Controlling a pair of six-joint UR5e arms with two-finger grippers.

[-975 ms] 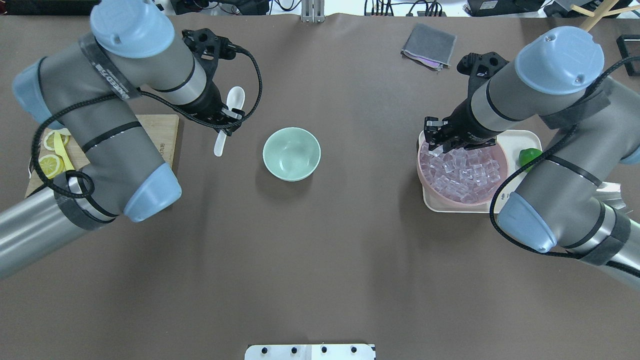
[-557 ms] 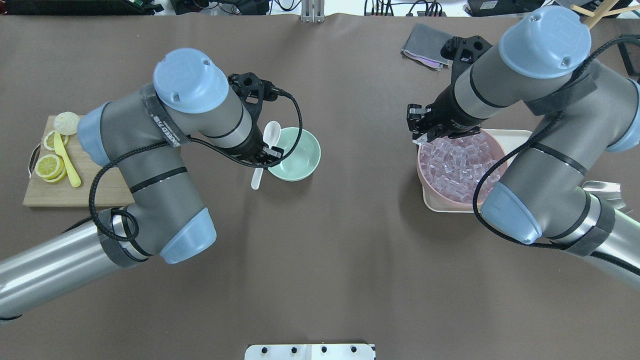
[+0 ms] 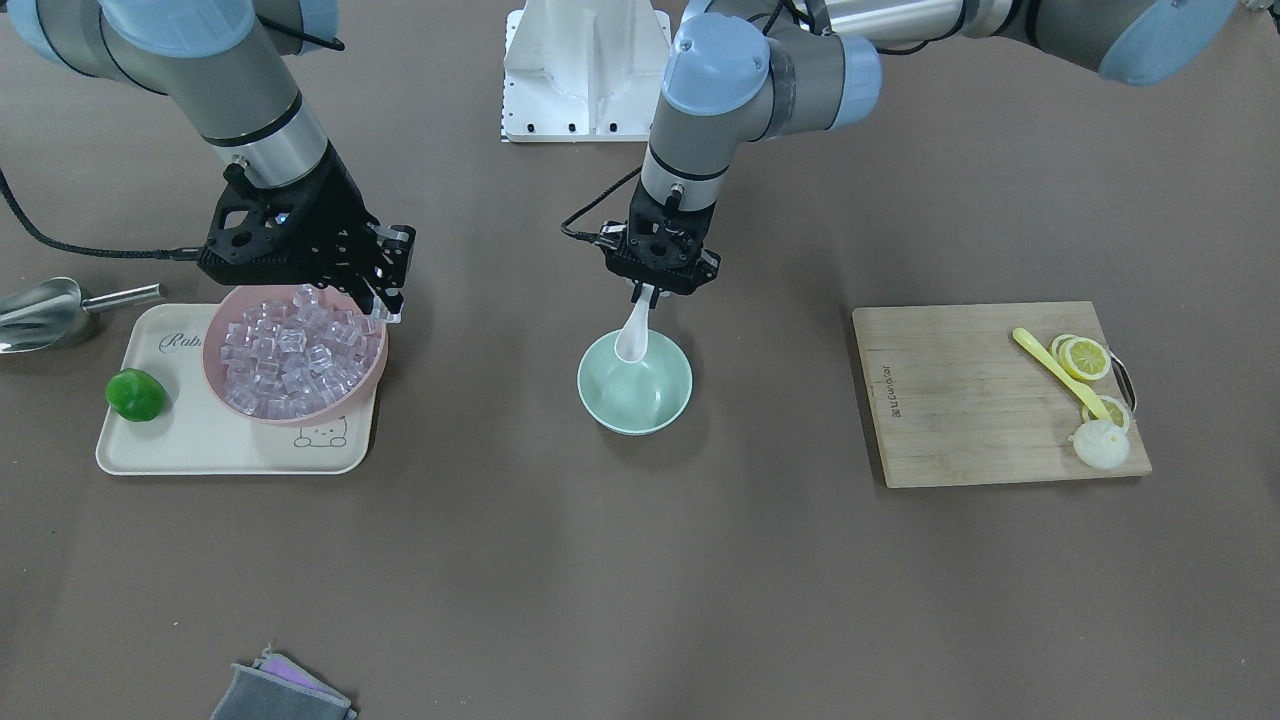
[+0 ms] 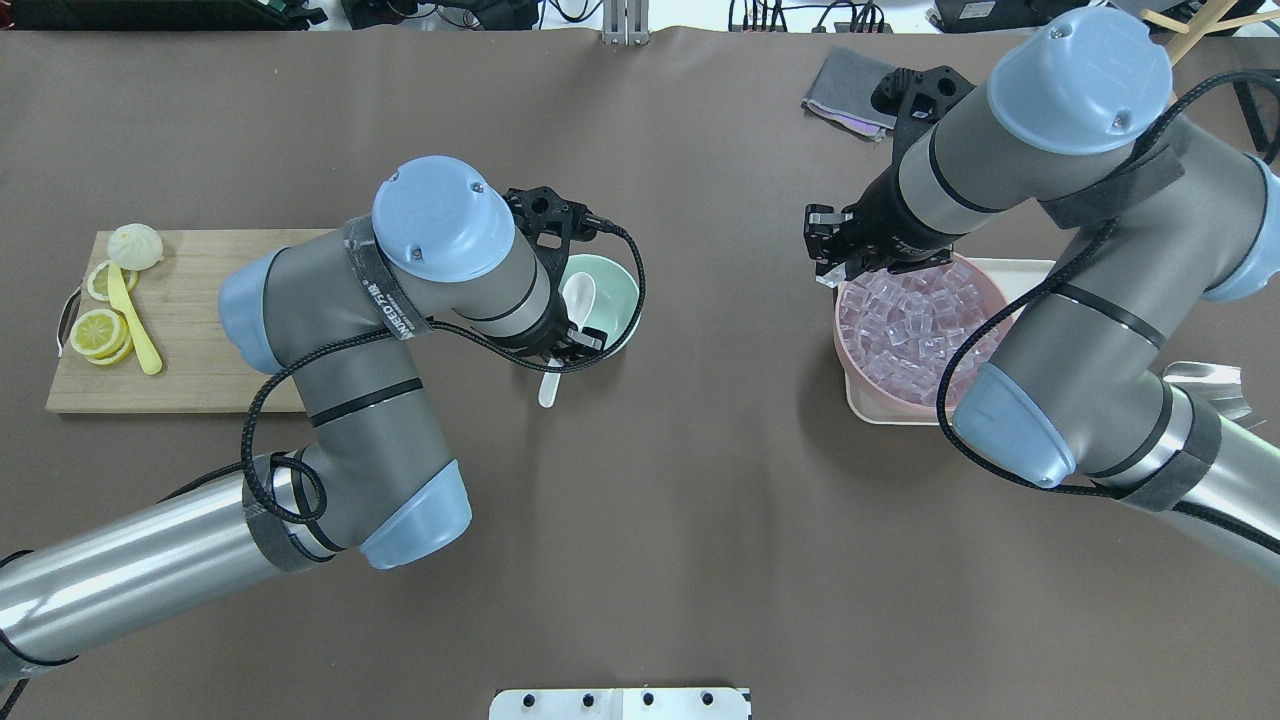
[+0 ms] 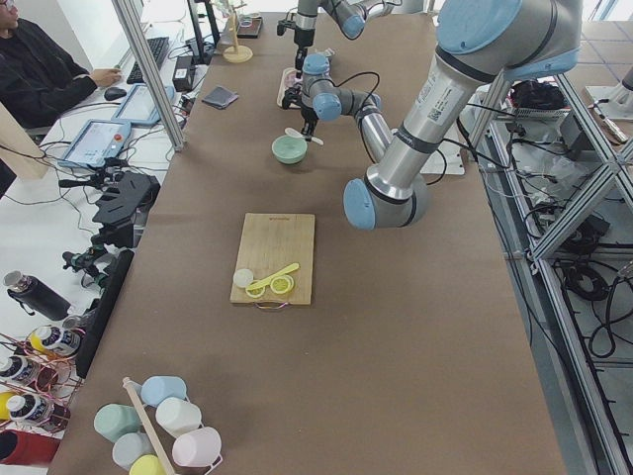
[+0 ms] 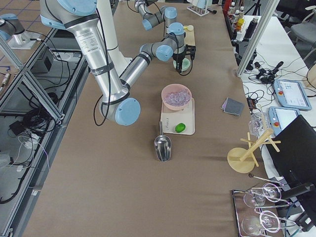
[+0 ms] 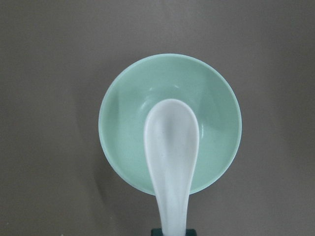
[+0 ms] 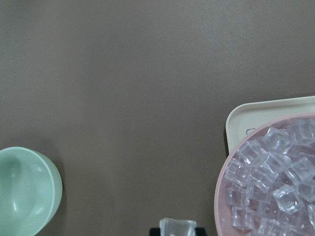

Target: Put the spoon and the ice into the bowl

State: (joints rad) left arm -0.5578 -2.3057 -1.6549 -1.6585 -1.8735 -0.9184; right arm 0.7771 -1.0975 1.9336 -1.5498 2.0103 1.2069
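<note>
A second ago my left claw (image 3: 646,291) was carrying the spoon (image 7: 172,147) near the cutting board (image 3: 960,400), on the side of the tabletop (image 3: 640,580) toward its left edge. Now it hangs over the bowl (image 7: 123,113), which sits about midway between the left and right edges. The claw is clamped on the handle, and the scoop points down over the bowl's hollow. I cannot tell whether the scoop touches the inside yet.

My right claw (image 4: 828,272) has changed too. It was down among the cubes in the pink bowl (image 3: 218,388) on the tray (image 3: 200,452), toward the right edge. It has since come up and drawn just off that bowl's rim on the side facing the green bowl. Its fingers are closed on one ice cube (image 8: 177,228).

As I judge it, both pickups are done and the spoon's carry is nearly over. The spoon needs only a short drop and a release. The cube must cross the bare stretch of tabletop to the bowl, well apart from it for now. My left arm crowds that bowl, so I would free the spoon and clear out first.
</note>
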